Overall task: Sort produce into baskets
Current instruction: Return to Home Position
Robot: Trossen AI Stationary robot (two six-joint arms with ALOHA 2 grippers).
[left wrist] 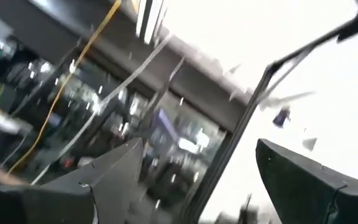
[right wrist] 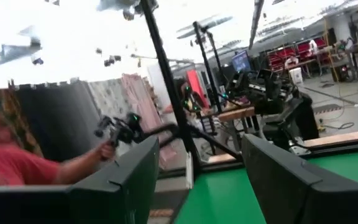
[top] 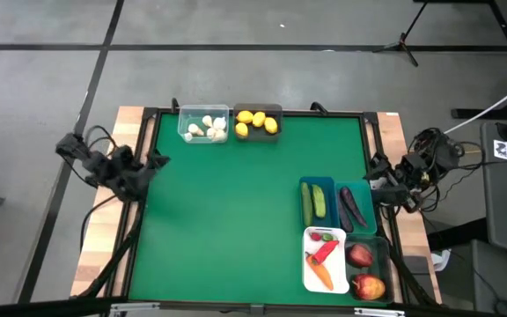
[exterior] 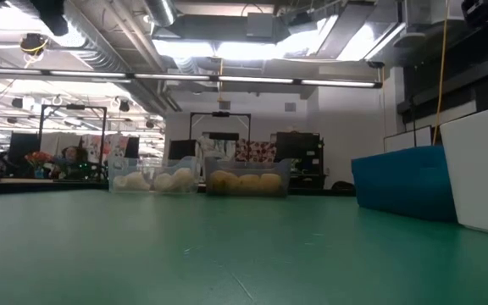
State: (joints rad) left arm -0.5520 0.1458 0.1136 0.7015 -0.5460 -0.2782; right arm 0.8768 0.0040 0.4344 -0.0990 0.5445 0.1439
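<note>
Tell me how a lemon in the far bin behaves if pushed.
The lemons look rounded, so one would probably roll. They lie bunched together, so a push likely shifts neighbours. The walls of the bin should stop them.

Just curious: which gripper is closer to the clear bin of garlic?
Left. The left gripper sits at the left table edge, near the clear bin; the right gripper is at the opposite edge.

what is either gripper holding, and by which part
Nothing is held: the dark two-finger left gripper, at the green table's left edge, and the right gripper, at its right edge, are both open and empty.
</note>
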